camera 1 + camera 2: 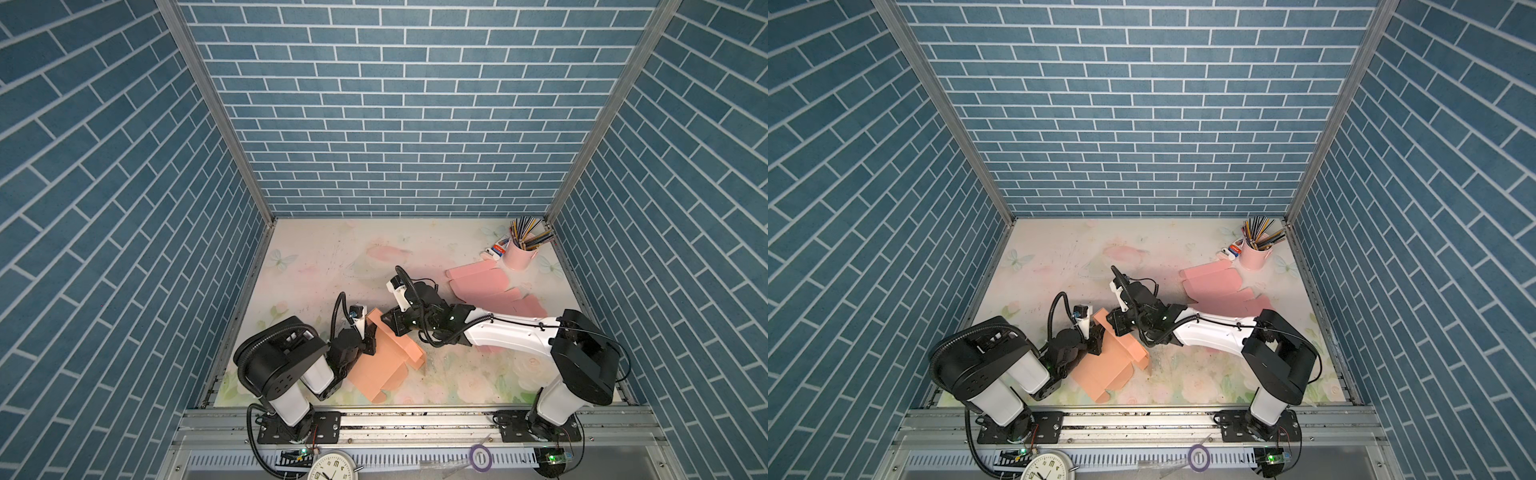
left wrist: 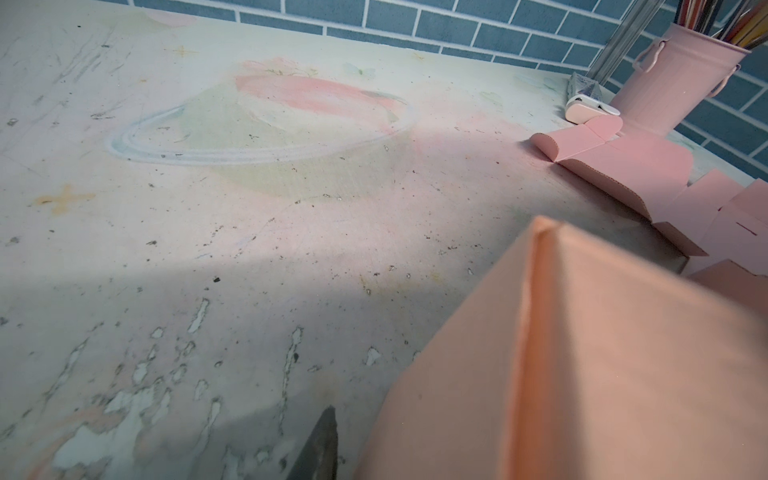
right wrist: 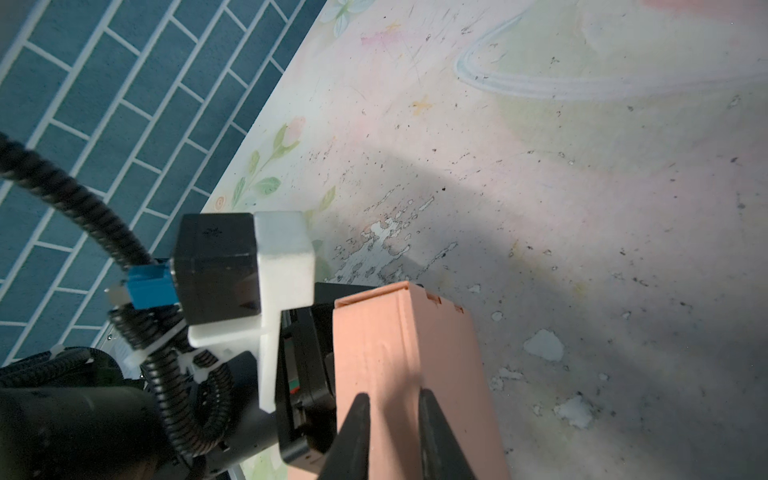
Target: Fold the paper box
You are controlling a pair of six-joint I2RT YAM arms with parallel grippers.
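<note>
In both top views the salmon-orange, half-folded paper box [image 1: 382, 361] [image 1: 1100, 370] lies on the floral tabletop [image 1: 332, 257]. It sits between the left gripper [image 1: 371, 338], at its left edge, and the right gripper [image 1: 388, 322], at its raised wall.

Left wrist view: the paper box [image 2: 602, 374] sits just beside one dark finger [image 2: 324, 440]; the left gripper is part open.

Right wrist view: the right gripper [image 3: 392, 397] is at the box's upright folded wall [image 3: 399, 340].

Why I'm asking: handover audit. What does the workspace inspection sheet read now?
Surface: floral table mat, scuffed, peeling.
Job's things: orange paper box, partly folded, one wall raised.
Clutter: pink flat blanks; pink cup of pencils.
Grippers: left gripper at box's edge, right gripper on its raised wall; jaws part open.
Cables: black conduit over left arm; thin cable along right arm.
Surroundings: blue brick walls; clock, purple tape roll on front rail.
</note>
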